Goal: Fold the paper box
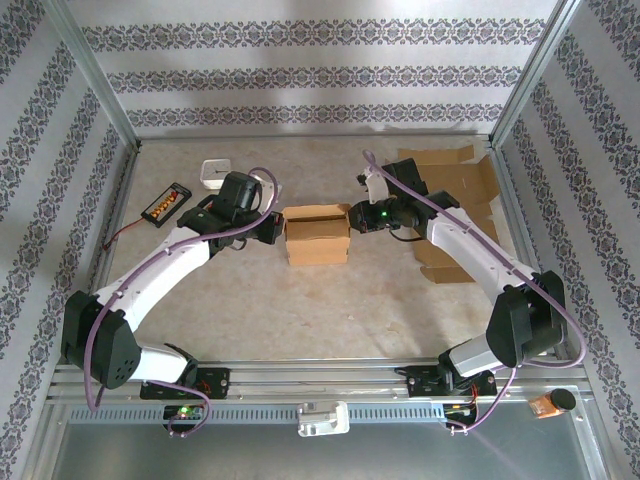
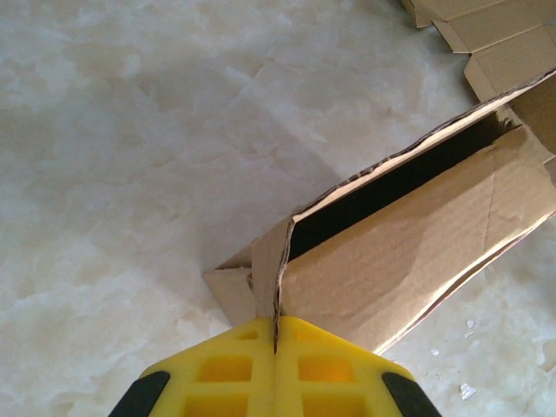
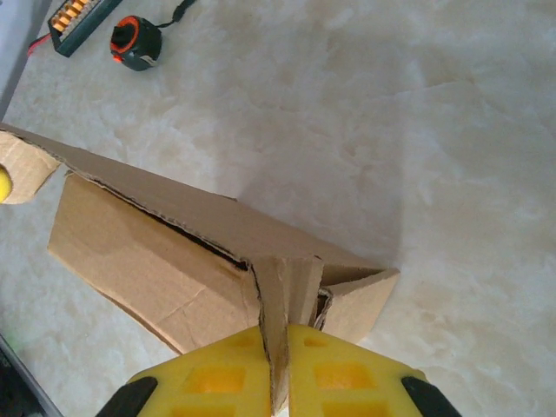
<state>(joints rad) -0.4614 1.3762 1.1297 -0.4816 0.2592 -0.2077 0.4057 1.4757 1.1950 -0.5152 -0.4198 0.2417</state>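
Both pincers pinched on the box's end flaps, mid-bench.

From the near edge the two arms reach inward to the box (image 1: 317, 235), which stands open-topped in the middle of the bench (image 1: 330, 310). The left pincer (image 2: 276, 328) is clamped on a thin upright flap at the box's left end, and the right pincer (image 3: 278, 340) on the flap at the other end, each with only card between its jaws. The card looks light, stiff across its panels but ragged at the edges. It would likely buckle or tear under a hard pull, so hold it close to a fold line. Farther back lie flat blanks (image 1: 455, 195) on the right and a charger (image 1: 166, 203) on the left.
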